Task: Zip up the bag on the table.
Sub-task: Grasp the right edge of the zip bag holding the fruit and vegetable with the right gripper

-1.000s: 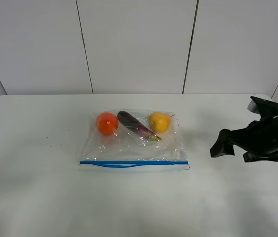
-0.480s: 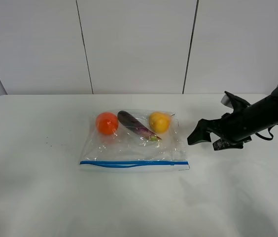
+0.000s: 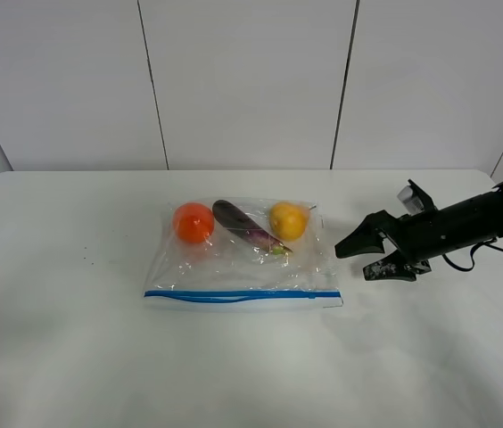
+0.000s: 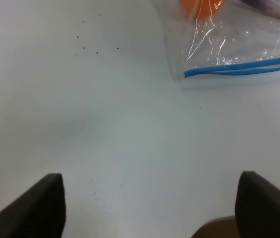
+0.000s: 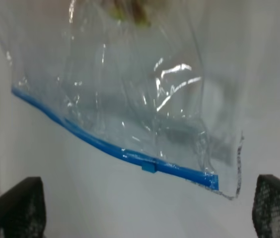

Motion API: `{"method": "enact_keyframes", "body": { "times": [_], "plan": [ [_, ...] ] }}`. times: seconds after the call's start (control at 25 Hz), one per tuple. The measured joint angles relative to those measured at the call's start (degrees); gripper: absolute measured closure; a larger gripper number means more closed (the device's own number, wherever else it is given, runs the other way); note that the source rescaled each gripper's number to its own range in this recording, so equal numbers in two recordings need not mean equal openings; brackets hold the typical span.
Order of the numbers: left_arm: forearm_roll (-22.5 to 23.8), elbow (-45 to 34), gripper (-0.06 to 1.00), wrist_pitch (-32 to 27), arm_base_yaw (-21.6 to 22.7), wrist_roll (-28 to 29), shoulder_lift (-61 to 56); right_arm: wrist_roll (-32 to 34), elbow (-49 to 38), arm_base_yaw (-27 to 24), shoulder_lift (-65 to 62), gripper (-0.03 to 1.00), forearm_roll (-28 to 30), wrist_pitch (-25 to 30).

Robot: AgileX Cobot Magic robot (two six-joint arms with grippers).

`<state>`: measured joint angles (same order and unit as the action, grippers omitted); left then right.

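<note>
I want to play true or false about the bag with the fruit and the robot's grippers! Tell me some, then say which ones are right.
1. The bag has a blue zipper strip. True.
2. The right gripper is holding the bag. False: it is open, gripping nothing, just beside the bag.
3. The orange lies between the eggplant and the yellow fruit. False: the eggplant is in the middle.
4. The left gripper is open. True.

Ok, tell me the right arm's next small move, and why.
Probably ease the right gripper down toward the slider. Its jaws are open, it hangs just off the right edge of the bag, and the blue strip looks partly unzipped.
</note>
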<state>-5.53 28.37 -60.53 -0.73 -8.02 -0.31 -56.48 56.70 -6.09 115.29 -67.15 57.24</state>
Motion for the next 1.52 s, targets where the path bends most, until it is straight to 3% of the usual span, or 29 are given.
{"method": "enact_keyframes", "body": {
  "times": [0.28, 0.84, 1.0, 1.12, 1.24, 1.52],
  "plan": [
    [0.0, 0.0, -0.06, 0.0, 0.0, 0.0, 0.0, -4.5, 0.3, 1.1, 3.9, 0.05, -3.8, 0.2],
    [0.0, 0.0, -0.06, 0.0, 0.0, 0.0, 0.0, -7.0, 4.6, 5.2, 9.7, 0.05, -4.8, 0.4],
    [0.0, 0.0, -0.06, 0.0, 0.0, 0.0, 0.0, -8.7, 4.7, 6.0, 10.3, 0.1, -6.4, 0.3],
    [0.0, 0.0, -0.06, 0.0, 0.0, 0.0, 0.0, -9.3, 4.7, 6.4, 10.4, 0.17, -6.6, -0.5],
    [0.0, 0.0, -0.06, 0.0, 0.0, 0.0, 0.0, -9.3, 4.7, 6.4, 10.5, 0.32, -6.3, -0.9],
    [0.0, 0.0, -0.06, 0.0, 0.0, 0.0, 0.0, -9.2, 4.7, 6.4, 10.5, 0.87, -6.3, -0.9]
  ]
}}
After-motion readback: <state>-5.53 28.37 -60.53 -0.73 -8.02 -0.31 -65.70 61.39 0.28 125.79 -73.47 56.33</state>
